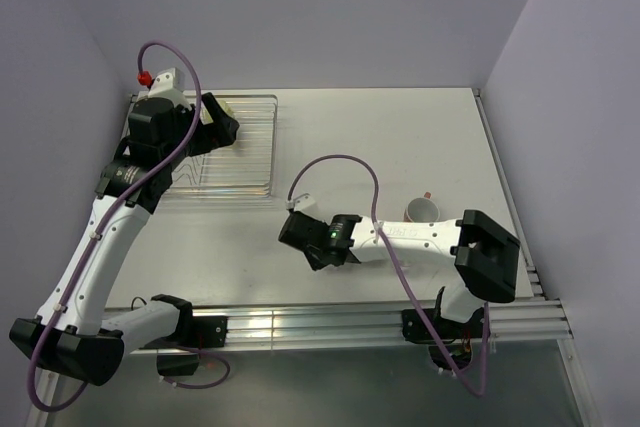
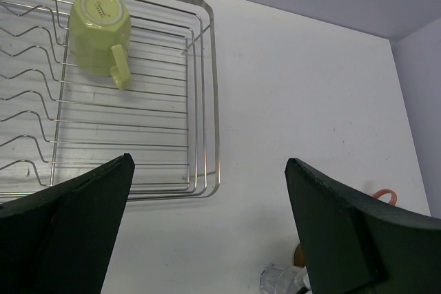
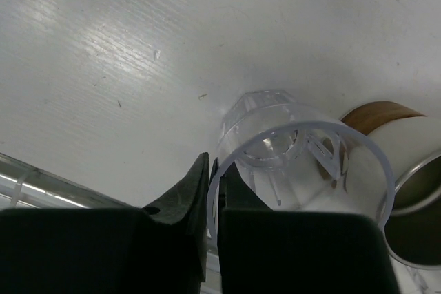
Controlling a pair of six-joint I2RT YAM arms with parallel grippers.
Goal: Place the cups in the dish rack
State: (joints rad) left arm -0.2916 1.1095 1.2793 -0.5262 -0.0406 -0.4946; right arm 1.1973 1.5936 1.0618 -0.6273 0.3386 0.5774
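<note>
Pinching one wall of the clear glass tumbler [image 3: 296, 163] between my right fingers [image 3: 212, 170], I am risking a slip: such a thin grip on slick glass could let it swing into the brown cup [image 3: 375, 116] sitting just beside it. It is pointing mouth toward my wrist, base toward the desk [image 3: 103, 46], long axis roughly upright. Farther off, my left fingers [image 2: 209, 163] are hanging spread and empty over the dish rack [image 2: 216, 101], where the yellow mug [image 2: 98, 29] is resting upside down.
</note>
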